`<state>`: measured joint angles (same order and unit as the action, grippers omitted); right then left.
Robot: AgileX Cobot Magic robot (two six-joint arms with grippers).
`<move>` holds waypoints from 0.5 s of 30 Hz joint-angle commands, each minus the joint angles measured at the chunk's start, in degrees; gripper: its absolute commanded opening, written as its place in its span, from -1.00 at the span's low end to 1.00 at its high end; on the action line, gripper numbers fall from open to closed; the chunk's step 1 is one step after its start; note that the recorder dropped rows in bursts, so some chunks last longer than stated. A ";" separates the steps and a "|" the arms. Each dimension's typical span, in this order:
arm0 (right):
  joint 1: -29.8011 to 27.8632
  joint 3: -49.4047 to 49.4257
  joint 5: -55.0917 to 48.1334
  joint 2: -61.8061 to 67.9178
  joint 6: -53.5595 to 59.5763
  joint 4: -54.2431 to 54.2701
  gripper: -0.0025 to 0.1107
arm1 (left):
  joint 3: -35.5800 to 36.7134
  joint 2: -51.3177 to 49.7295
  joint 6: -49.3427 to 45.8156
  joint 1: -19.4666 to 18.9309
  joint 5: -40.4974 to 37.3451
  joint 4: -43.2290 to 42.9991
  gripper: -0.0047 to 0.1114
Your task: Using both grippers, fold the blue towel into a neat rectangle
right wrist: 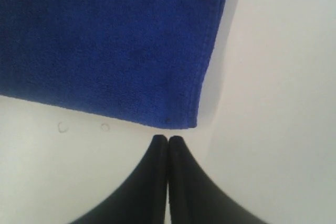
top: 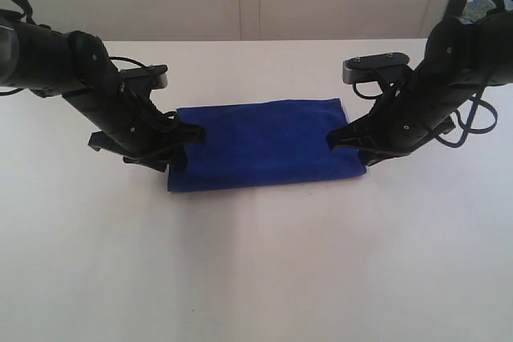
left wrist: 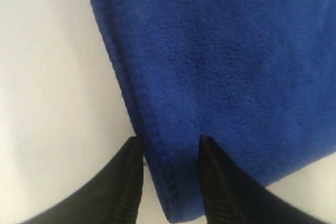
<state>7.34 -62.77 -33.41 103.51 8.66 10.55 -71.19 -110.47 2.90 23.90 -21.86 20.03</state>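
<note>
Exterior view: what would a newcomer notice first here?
A blue towel lies flat in a neat rectangle, vivid against the white table. At its two ends, the black left claw stands open over its edge and the right claw is shut just off its corner.

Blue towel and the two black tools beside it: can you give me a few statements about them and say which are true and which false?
1. The blue towel lies flat on the white table. True.
2. The right tool has its jaws wide apart. False: they are shut together.
3. The left tool has its jaws apart, one on either side of the towel's edge. True.
4. The right tool grips the towel's corner. False: its tips sit just off the corner, holding nothing.
</note>
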 commanded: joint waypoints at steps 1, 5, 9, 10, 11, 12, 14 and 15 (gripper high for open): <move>-0.36 0.14 0.43 -0.73 0.56 0.19 -0.96 | 0.35 -0.53 0.69 -0.10 -0.46 0.90 -0.23; -0.36 0.14 0.52 -0.73 0.56 0.19 -0.96 | 0.35 -0.53 0.69 -0.10 -0.68 0.90 -0.43; -0.36 0.14 0.37 -0.73 0.56 0.19 -0.96 | 0.40 -0.53 -0.10 -0.10 -1.48 0.77 -0.72; -0.36 0.14 0.37 -0.73 0.56 0.19 -0.96 | 0.40 -0.53 -0.07 -0.10 -1.75 0.77 -0.80; -0.36 0.14 0.37 -0.73 0.56 0.19 -0.96 | 0.40 -0.53 -0.07 -0.10 -2.04 0.77 -0.87; -0.36 0.14 0.37 -0.73 0.56 0.19 -0.96 | 0.40 -0.53 -0.07 -0.10 -2.31 0.77 -0.92; -0.36 0.14 0.37 -0.73 0.56 0.19 -0.96 | 0.40 -0.53 -0.07 -0.10 -2.56 0.77 -0.92; -0.36 0.14 0.37 -0.73 0.56 0.19 -0.96 | 0.40 -0.40 -0.07 -0.10 -3.01 0.77 -0.92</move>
<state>7.34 -62.77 -33.41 103.51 8.66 10.55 -71.19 -111.10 2.90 23.90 -22.93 20.13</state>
